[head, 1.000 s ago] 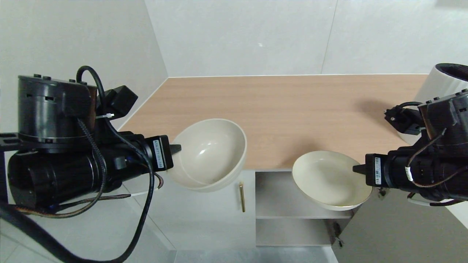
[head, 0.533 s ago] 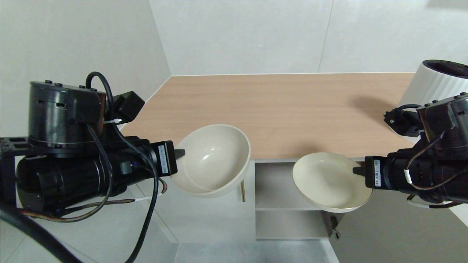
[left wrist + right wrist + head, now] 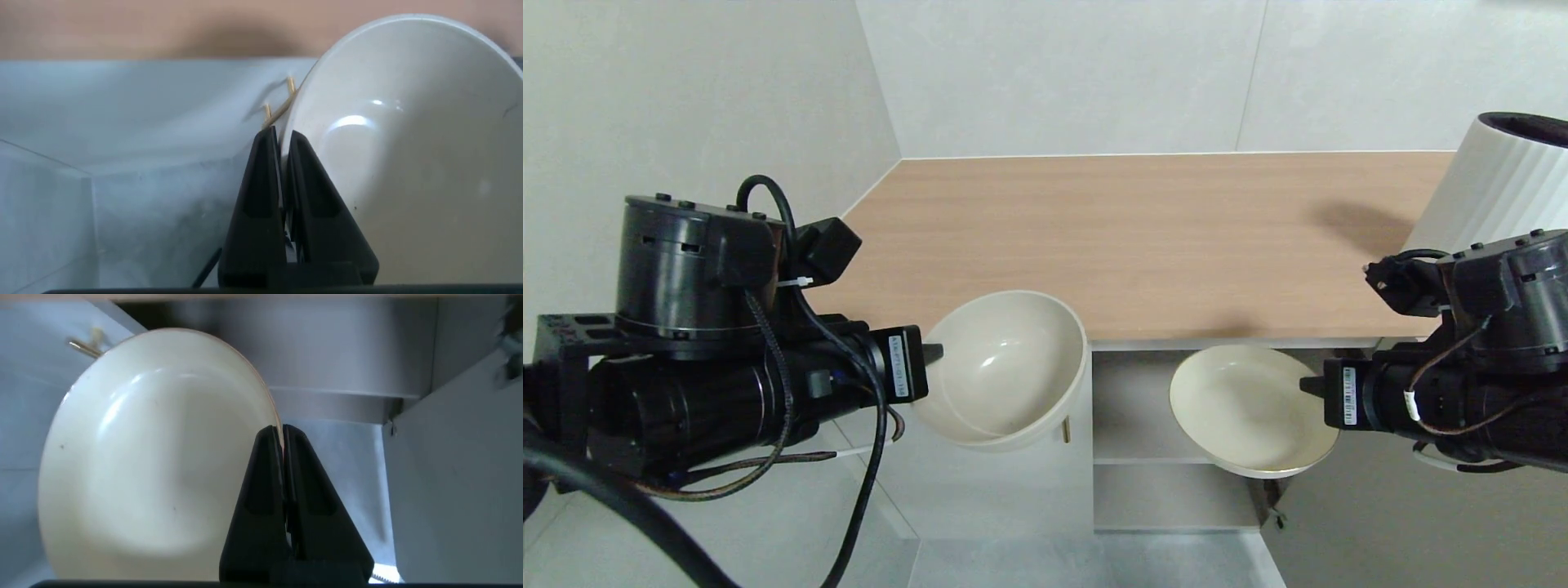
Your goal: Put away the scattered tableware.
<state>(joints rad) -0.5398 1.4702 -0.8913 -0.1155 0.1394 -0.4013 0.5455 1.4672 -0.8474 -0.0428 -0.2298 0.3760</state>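
Wrist views are showing the left gripper point(image 3: 281, 135) clamping the bowl point(image 3: 409, 139) rim and the right gripper point(image 3: 282, 433) pinching the plate point(image 3: 155, 457) rim, head view showing both before the open cabinet point(image 3: 1127, 400)

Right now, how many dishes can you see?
2. The bowl is pinched by the left gripper; the plate by the right gripper, before the open cabinet. Others may be hidden inside.

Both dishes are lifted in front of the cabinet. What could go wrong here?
The left gripper pinches the bowl and the right gripper the plate by the rim alone; either tilted dish might slip. The bowl hangs before the closed door and its handle, so swinging it toward the open shelf could knock the handle or the plate.
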